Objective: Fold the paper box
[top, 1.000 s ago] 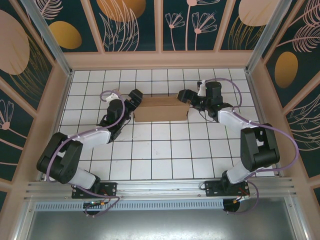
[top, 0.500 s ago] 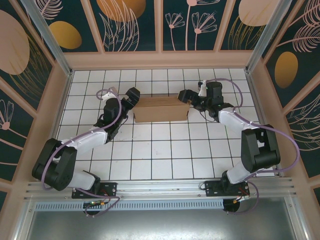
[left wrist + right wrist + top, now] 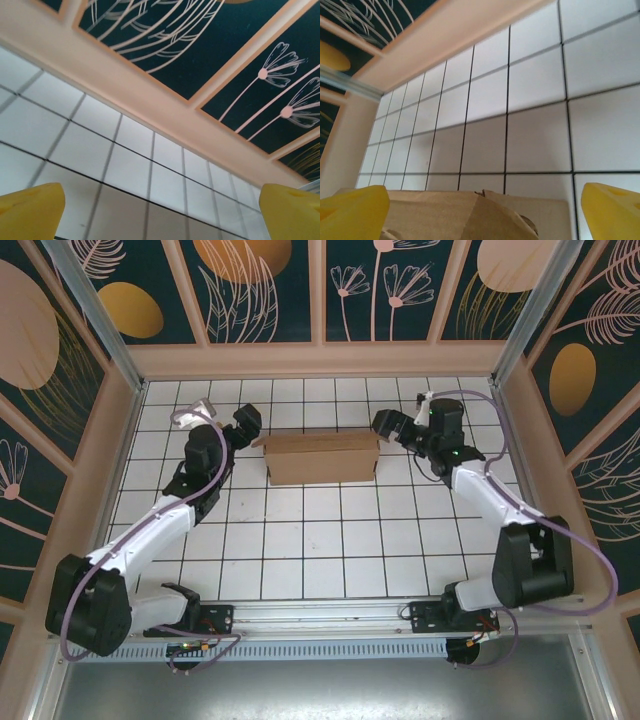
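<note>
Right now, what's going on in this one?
Two robot arms are working on a plain brown cardboard box, which sits folded into a raised, boxy shape on the far half of the white tiled table. The left gripper hovers by the box's left end and the right gripper by its right end. Both are open and neither holds the box. From above, each looks just clear of it.
</note>
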